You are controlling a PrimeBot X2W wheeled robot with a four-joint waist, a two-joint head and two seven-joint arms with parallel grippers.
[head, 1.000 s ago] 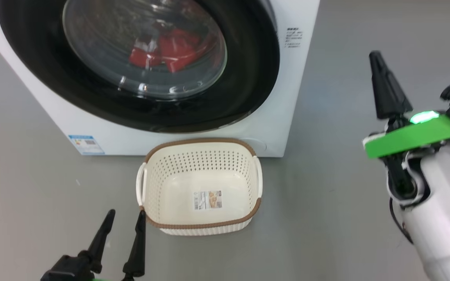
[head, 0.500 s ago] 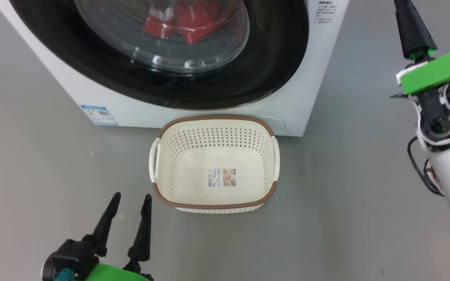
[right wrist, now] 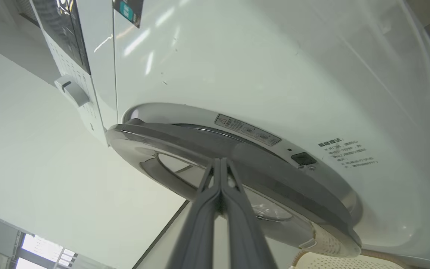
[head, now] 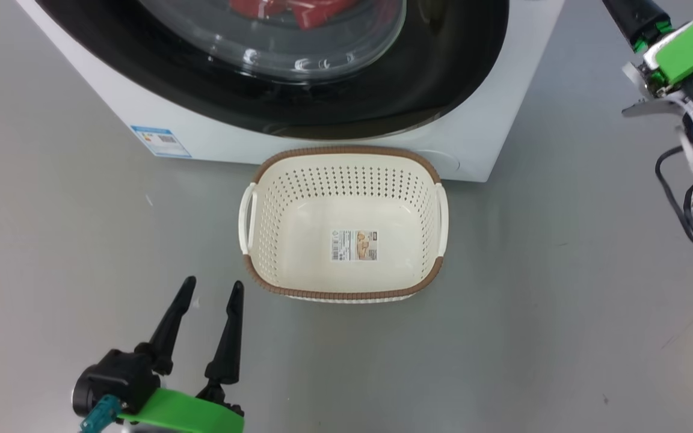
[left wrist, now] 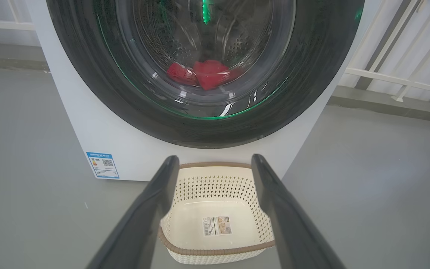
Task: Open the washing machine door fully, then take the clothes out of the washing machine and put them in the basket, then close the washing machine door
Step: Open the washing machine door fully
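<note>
R gripper (right wrist: 220,161): long dark fingers clenched, nothing between, tips at edge of glossy black-rimmed round door (right wrist: 267,168). Door-opening step. Next: hook rim, swing wide. Red clothes (left wrist: 209,73) behind glass in drum; L gripper (head: 213,282) spread, cream perforated basket (head: 346,150) just ahead.

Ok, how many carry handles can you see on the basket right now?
2. In the head view the basket shows a left handle and a right handle, one on each side. Both are fully visible and none looks hidden.
</note>
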